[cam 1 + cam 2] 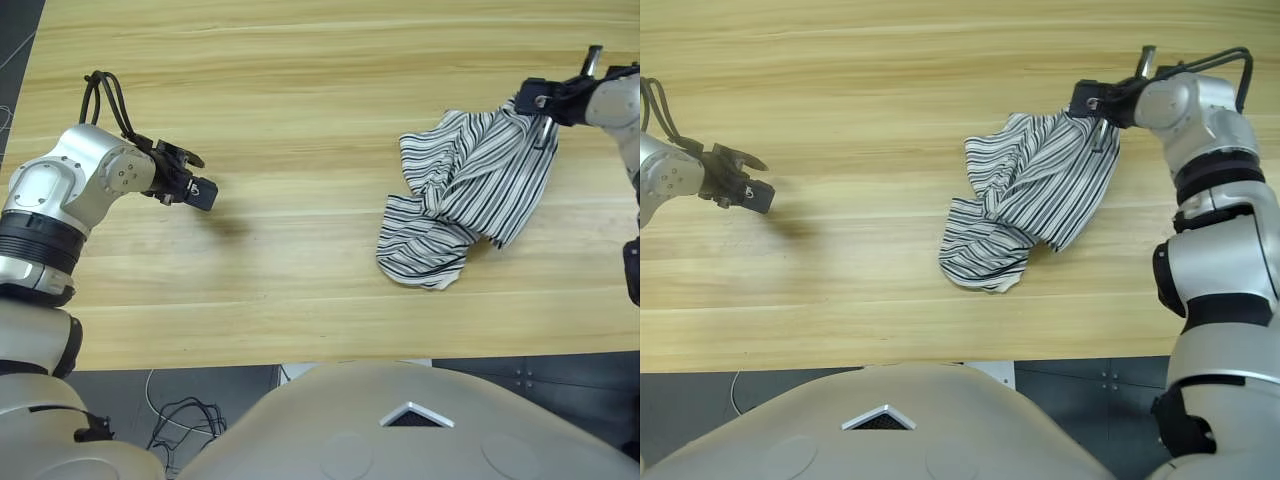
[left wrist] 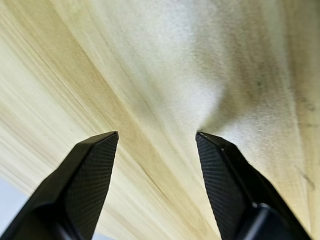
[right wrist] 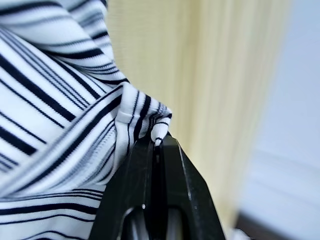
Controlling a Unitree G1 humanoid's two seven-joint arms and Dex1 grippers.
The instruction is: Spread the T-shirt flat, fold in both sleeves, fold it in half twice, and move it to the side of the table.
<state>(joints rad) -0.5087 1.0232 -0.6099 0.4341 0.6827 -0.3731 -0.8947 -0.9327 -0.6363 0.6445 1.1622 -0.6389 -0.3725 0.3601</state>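
In the left eye view, a crumpled T-shirt of black-and-white striped knit fabric (image 1: 470, 185) is seen lying in a heap on the right half of a light, pale-grained wooden worktop (image 1: 300, 90), not spread flat, its near part bunched into a rolled fold towards the worktop's near edge. The far right corner of the heap is gripped by the black two-fingered right pincer (image 1: 530, 100), and the cloth fans out from that point in taut stripes. The black left pincer (image 1: 201, 190) is held over bare wood on the left side, well apart from the T-shirt, with a dark shadow cast on the wood just beside it. In the right eye view, the same layout is shown: the cloth is seen hanging from the right pincer down to the worktop, and the left pincer is found near the left border. In the left wrist view, the two textured black fingers (image 2: 90, 180) of the left pincer are seen spread wide apart, with nothing held between them and wood grain beyond. In the right wrist view, the right pincer's fingers (image 3: 175, 185) are pressed together, and a small fold of striped hem is pinched between their tips, the rest of the T-shirt draping away to one side
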